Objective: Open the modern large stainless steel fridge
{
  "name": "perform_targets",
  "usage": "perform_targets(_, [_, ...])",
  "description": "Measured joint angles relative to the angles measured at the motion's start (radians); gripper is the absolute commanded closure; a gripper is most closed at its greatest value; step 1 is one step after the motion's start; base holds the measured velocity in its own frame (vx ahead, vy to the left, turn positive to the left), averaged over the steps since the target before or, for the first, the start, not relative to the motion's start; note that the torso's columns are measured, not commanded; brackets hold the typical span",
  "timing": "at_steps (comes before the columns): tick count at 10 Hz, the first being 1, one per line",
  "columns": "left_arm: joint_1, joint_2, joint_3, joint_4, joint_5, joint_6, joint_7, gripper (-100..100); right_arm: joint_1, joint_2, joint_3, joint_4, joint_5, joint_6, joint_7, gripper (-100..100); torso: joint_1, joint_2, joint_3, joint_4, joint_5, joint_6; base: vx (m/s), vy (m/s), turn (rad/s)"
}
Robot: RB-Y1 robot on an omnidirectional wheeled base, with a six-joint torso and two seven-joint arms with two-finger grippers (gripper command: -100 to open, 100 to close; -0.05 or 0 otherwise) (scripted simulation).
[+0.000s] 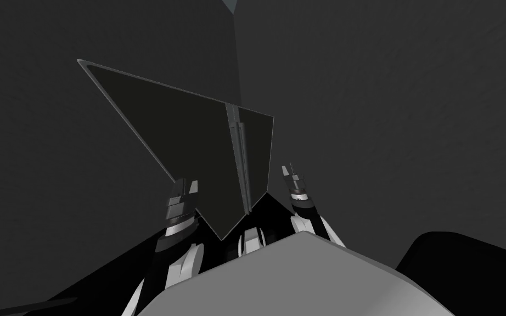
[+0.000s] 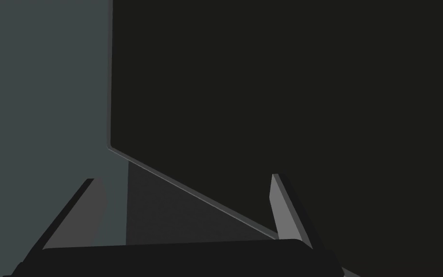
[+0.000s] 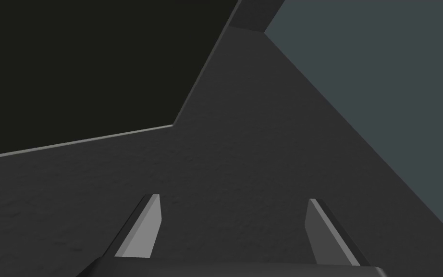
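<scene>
the left pincer point(image 2: 183, 178) is wide and holds nothing. one of its fingers point(image 2: 283, 207) stands in front of the dark face of the fridge point(image 2: 288, 96), close to a round corner of the fridge. the right pincer point(image 3: 232, 198) is wide too and holds nothing. it is just past the right edge of the fridge. the fridge is big, flat and dark, right in front of both pincers. two thin handles point(image 1: 242, 159) run down the middle of the fridge.
</scene>
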Motion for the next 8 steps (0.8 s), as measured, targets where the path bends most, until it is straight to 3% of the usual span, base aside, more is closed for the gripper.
perform_targets(4, [-0.044, 0.109, 0.002, 0.018, 0.018, 0.047, -0.007, -100, 0.000, 0.000, 0.000, 0.000, 0.000, 0.000, 0.000, 0, 0.000, 0.013, -0.025, 0.014, 0.000, 0.000, -0.015, -0.011, -0.044])
perform_targets(8, [-0.148, 0.216, 0.004, 0.059, 0.060, 0.151, -0.027, -100, 0.000, 0.000, 0.000, 0.000, 0.000, 0.000, 0.000, 0, -0.001, 0.013, -0.025, 0.014, 0.000, 0.000, -0.031, -0.020, -0.069])
